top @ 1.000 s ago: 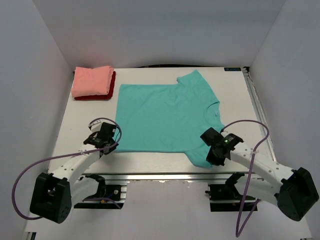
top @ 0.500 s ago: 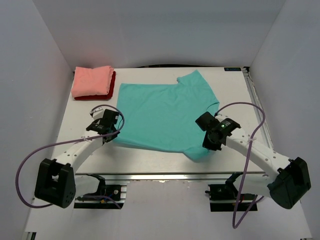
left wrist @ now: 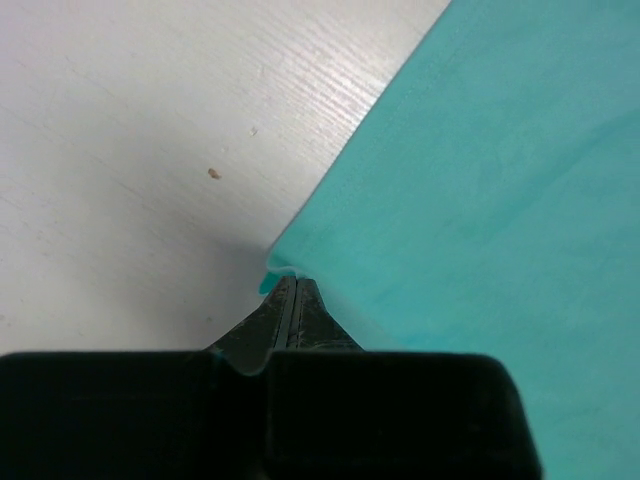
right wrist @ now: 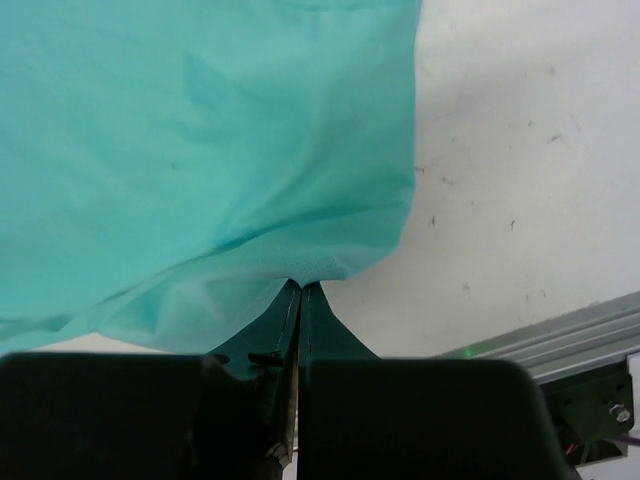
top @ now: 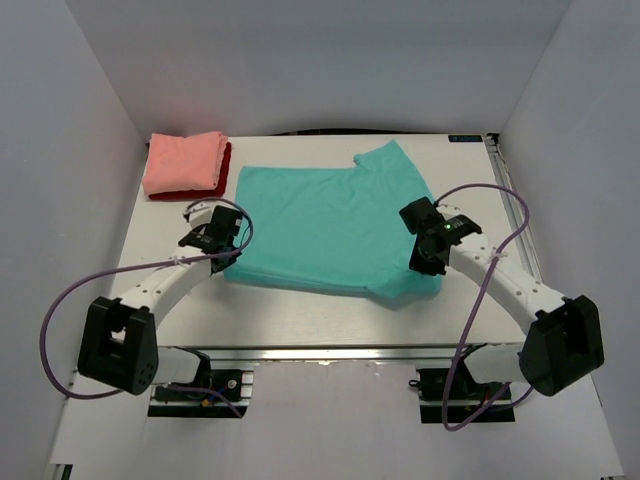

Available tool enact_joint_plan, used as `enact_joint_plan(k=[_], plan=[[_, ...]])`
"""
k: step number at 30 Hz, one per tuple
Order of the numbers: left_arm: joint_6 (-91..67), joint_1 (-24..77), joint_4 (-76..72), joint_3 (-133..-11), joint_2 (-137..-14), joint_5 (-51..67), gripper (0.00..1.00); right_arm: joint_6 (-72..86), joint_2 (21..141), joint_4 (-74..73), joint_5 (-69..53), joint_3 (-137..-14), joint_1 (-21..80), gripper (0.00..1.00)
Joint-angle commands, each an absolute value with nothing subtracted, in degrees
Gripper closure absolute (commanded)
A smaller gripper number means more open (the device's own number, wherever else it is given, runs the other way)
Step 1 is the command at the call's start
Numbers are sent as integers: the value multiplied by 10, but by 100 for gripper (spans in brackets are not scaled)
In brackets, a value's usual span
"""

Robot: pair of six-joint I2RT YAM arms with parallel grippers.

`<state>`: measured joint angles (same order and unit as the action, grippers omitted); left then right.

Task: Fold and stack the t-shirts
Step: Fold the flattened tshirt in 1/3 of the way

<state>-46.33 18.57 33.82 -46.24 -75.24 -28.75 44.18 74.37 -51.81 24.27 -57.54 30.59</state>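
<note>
2 grippers, both pinched tight on cloth.

- Left gripper (top: 226, 260): jaws together, no gap to be seen in the left wrist view. The tips (left wrist: 290, 286) clamp the near-left corner of the teal t-shirt (top: 330, 225). The hem bunches into a small fold right at the tips, and bare table (left wrist: 130, 150) lies to their left.
- Right gripper (top: 430, 264): jaws together as well. In the right wrist view the tips (right wrist: 300, 290) grip the near-right edge of the same shirt (right wrist: 200, 150), and the cloth rises in a soft puckered ridge away from the pinch.
- The teal t-shirt lies spread across the middle of the table (top: 300, 315), collar end to the right, far sleeve pointing to the back edge. Its near edge is lifted off the surface at both pinched ends.
- Salmon-pink t-shirt (top: 183, 162): folded, far-left corner of the table, on top of the dark red t-shirt (top: 190, 194), which is also folded and shows only as a strip along the near and right sides. The stack sits apart from the teal shirt, with a strip of table between.

Change over the last second:
- Both arms have reached further from their bases, toward the back of the table.
- They have carried the shirt's near edge with them, so more bare table now shows between the shirt and the near rail.
- The near sleeve, earlier hanging down toward the rail by the right gripper, is now drawn up close against the body of the shirt.
- The stack at far left has not moved.
</note>
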Motion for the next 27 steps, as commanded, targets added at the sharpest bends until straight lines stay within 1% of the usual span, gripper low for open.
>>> enact_joint_plan(k=[1, 11, 19, 27], plan=[[-455, 185, 327, -497, -758, -323, 100, 397, 763, -486, 251, -617, 291, 100], [-439, 171, 306, -540, -818, -323, 100, 352, 838, -466, 250, -696, 267, 100], [-424, 157, 293, -578, -867, -325, 100, 332, 881, -451, 244, -728, 243, 100], [-414, 134, 273, -585, -883, -313, 100, 316, 921, -441, 244, -772, 236, 100]])
